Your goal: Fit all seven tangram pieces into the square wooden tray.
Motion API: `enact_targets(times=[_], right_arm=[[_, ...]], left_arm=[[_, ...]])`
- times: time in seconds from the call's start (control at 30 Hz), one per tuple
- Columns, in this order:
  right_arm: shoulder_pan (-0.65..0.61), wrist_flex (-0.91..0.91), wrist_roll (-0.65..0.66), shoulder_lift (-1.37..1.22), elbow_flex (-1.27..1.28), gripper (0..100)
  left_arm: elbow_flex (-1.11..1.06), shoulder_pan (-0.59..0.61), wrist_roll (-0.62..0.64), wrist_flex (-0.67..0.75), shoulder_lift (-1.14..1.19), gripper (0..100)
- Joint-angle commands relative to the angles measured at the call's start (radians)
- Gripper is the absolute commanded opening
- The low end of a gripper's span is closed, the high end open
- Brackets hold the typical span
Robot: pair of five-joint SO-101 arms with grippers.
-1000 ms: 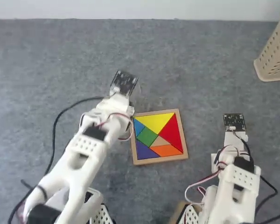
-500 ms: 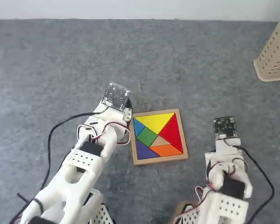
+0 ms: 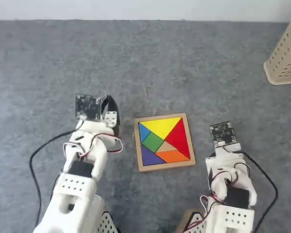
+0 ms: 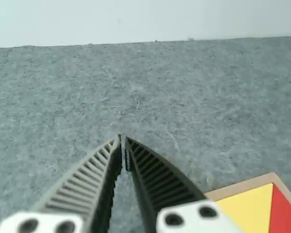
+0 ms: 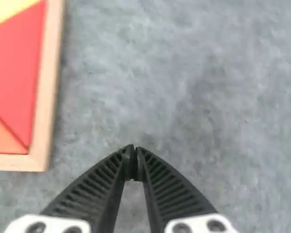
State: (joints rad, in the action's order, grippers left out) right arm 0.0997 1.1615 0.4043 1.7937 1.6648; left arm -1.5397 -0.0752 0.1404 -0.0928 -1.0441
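Observation:
The square wooden tray (image 3: 185,124) lies on the grey carpet at mid-table, packed with coloured tangram pieces: yellow (image 3: 161,127), red (image 3: 181,137), green (image 3: 152,141), blue, purple, orange and tan. My left gripper (image 4: 122,141) is shut and holds nothing, hovering over bare carpet left of the tray, whose corner (image 4: 262,182) shows beside it. My right gripper (image 5: 132,149) is shut and holds nothing, just right of the tray's edge (image 5: 47,97). From above, the left arm (image 3: 89,138) and right arm (image 3: 228,165) flank the tray.
A beige perforated basket (image 3: 286,51) stands at the far right edge. A pale wall runs along the carpet's far side. Black cables trail from the camera boards on both grippers toward the front edge.
The left arm has swung left and pulled back, away from the tray's left edge. The right arm has shifted slightly left and tipped its fingers forward. The tray and pieces have not moved.

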Motion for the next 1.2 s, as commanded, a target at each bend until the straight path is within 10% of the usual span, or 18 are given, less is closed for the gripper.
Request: enact_targets(times=[0.0, 0.2, 0.53, 1.17], right_arm=[[-0.036, 0.007, 0.014, 0.022, 0.018, 0.9], [-0.035, 0.096, 0.014, 0.021, 0.018, 0.8], [-0.039, 0.154, 0.014, 0.021, 0.018, 0.8], [-0.039, 0.154, 0.014, 0.021, 0.018, 0.8]], left_arm=[[-0.059, 0.009, 0.012, -0.003, -0.123, 1], [-0.153, 0.018, 0.012, -0.109, -0.296, 1], [-0.153, 0.259, 0.012, -0.700, -0.451, 1], [-0.148, 0.407, 0.014, -1.172, -0.770, 1]])
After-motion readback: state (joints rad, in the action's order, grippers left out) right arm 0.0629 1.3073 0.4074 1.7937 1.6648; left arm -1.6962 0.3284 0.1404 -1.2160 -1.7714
